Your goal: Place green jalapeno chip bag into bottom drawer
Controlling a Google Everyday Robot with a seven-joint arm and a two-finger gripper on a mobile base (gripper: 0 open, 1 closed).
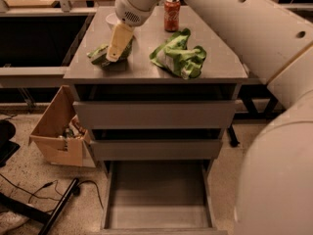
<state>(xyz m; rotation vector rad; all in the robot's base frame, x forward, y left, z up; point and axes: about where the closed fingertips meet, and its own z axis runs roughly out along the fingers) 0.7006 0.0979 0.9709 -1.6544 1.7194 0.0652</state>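
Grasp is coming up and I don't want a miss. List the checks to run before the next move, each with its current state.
1. Gripper on target: ok, above the green jalapeno chip bag, front left of the cabinet top.
2. Hold on the bag: cannot tell.
3. Bottom drawer open: ok, pulled out below.
4. Lime-green bag out of the way: ok, lies apart, further right.
5. Red can out of the way: ok, upright at the back.
6. Upper two drawers shut: ok.

Cream gripper (113, 55) over the dark-green chip bag (98, 57), left on the grey tabletop (146, 70); right, a lime-and-white bag (178, 58); far, a red can (171, 14); near, a grey drawer (159, 190).
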